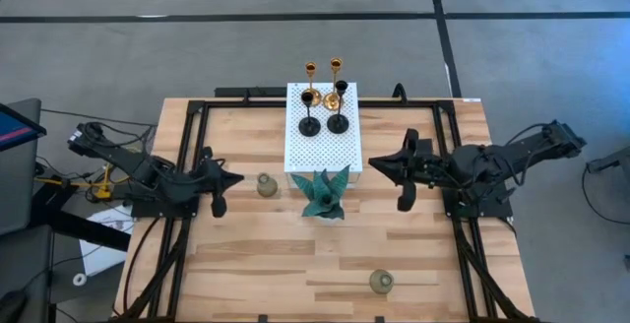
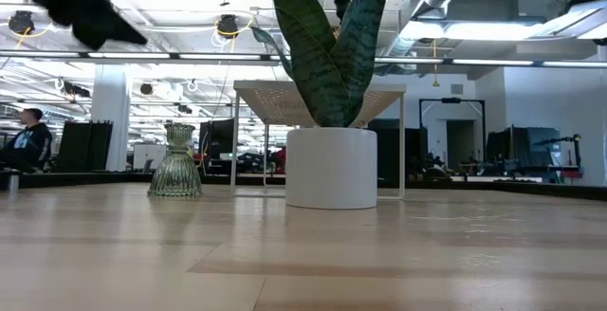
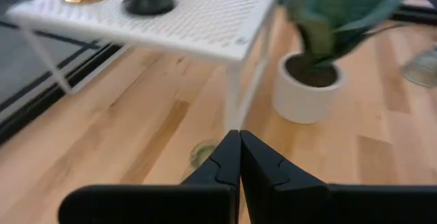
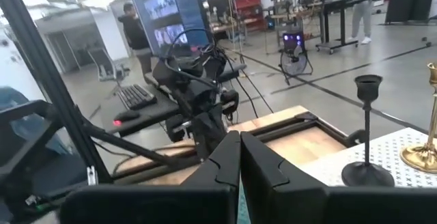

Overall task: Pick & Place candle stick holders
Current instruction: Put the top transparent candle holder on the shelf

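Observation:
Two slim gold holders (image 1: 323, 68) and two black holders (image 1: 324, 114) stand on their round bases on a white perforated shelf (image 1: 323, 146) at the table's far middle. One grey-green glassy holder (image 1: 267, 185) stands upright on the wood just right of my left gripper (image 1: 239, 178), which is shut and hovers above the table; the holder shows partly behind the fingertips (image 3: 201, 153) and in the low view (image 2: 176, 162). A second glassy holder (image 1: 381, 282) stands near the table's near edge. My right gripper (image 1: 372, 162) is shut, raised, right of the shelf.
A teal-leaved plant in a white pot (image 1: 325, 195) stands just in front of the shelf, between the two grippers, also in the low view (image 2: 332, 167). Black metal frames run along both table sides (image 1: 182, 165). People and desks show in the room beyond.

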You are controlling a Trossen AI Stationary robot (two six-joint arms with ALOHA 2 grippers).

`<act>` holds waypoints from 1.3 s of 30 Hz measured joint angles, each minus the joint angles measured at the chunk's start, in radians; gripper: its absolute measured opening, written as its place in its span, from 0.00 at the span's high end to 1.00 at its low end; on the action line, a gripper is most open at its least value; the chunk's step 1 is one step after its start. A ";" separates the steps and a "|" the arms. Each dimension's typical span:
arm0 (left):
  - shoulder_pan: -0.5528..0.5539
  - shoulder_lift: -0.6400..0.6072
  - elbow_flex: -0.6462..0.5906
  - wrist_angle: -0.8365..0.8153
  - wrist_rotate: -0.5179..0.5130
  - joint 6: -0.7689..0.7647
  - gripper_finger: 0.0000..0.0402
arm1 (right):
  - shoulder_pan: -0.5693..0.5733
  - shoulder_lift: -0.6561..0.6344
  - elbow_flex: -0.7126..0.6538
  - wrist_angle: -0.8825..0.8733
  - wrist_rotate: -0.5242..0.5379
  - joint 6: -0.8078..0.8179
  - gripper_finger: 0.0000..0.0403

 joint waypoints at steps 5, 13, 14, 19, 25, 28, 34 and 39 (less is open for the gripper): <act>0.000 -0.070 -0.171 0.166 -0.051 -0.016 0.99 | 0.005 0.048 0.061 -0.069 0.025 0.000 1.00; 0.000 -0.081 -0.296 0.260 0.026 -0.024 0.99 | 0.005 0.085 0.105 -0.098 0.026 0.000 1.00; 0.000 -0.081 -0.305 0.262 0.027 -0.034 0.99 | 0.005 0.085 0.105 -0.097 0.026 0.000 1.00; 0.001 -0.077 -0.347 0.282 0.029 -0.071 0.99 | 0.005 0.085 0.105 -0.096 0.035 0.000 1.00; 0.017 -0.063 -0.395 0.365 0.016 -0.071 0.98 | 0.004 0.085 0.105 -0.094 0.043 0.000 1.00; 0.034 -0.041 -0.395 0.376 -0.024 -0.070 0.98 | 0.004 0.085 0.105 -0.094 0.043 0.000 1.00; 0.070 0.027 -0.395 0.430 0.001 -0.072 0.91 | 0.004 0.085 0.105 -0.094 0.043 0.000 1.00; 0.102 0.111 -0.395 0.559 0.058 -0.072 0.76 | 0.004 0.085 0.105 -0.094 0.043 0.000 1.00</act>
